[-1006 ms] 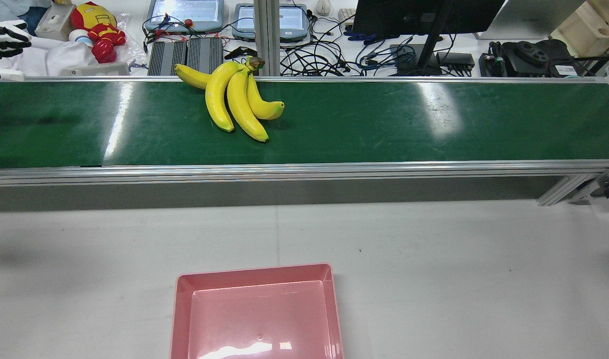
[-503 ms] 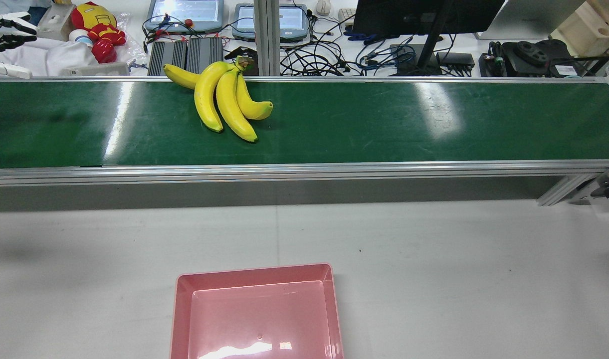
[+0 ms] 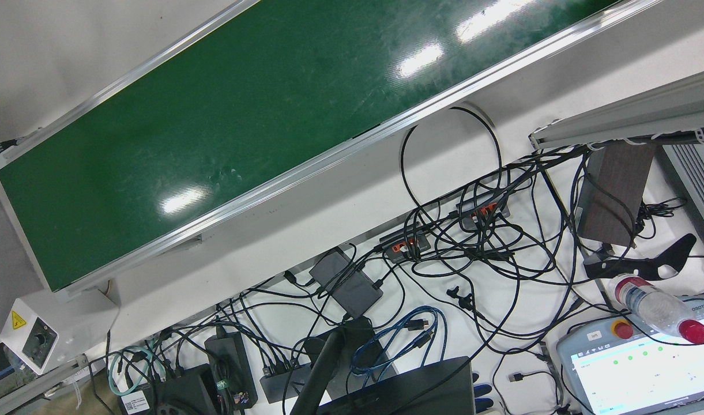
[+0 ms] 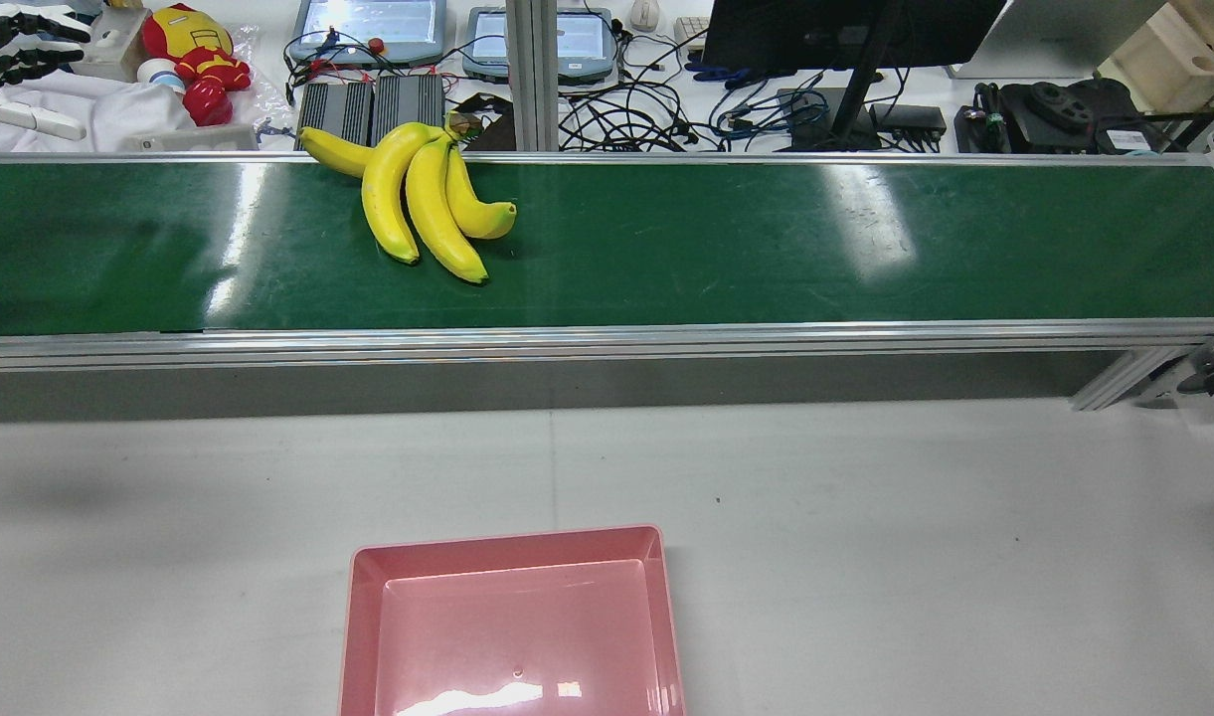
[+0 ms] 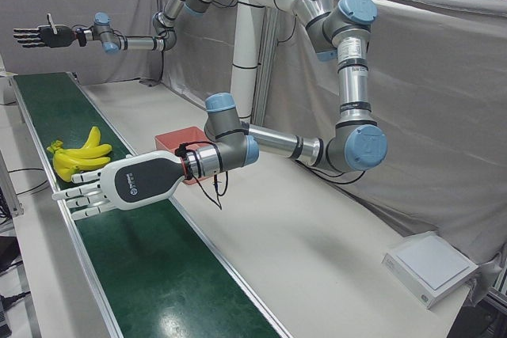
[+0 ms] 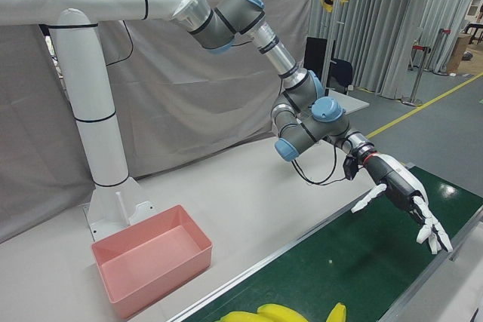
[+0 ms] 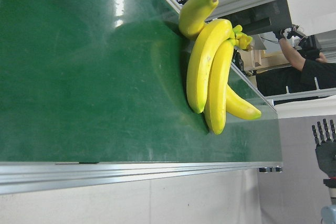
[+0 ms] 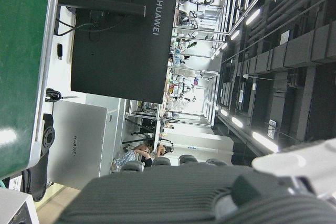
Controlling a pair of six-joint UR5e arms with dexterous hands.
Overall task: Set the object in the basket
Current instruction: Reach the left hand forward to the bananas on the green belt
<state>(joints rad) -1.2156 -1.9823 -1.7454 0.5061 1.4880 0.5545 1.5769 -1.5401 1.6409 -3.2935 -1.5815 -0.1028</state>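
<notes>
While the glossy pink rectangular basket point(image 4: 512, 545) sits on the matte grey surface point(image 4: 865, 517), the smooth, curved yellow bananas point(image 4: 418, 204) lie on the shiny green belt point(image 4: 766, 249) at its far edge; beyond, the left hand point(image 5: 103, 187) and right hand point(image 5: 36, 36) hover splayed, holding nothing

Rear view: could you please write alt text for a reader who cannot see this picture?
A bunch of yellow bananas lies on a green conveyor belt, left of its middle, against the far rail. An empty pink basket sits on the grey table below. The left hand, open, shows at the top left corner.
</notes>
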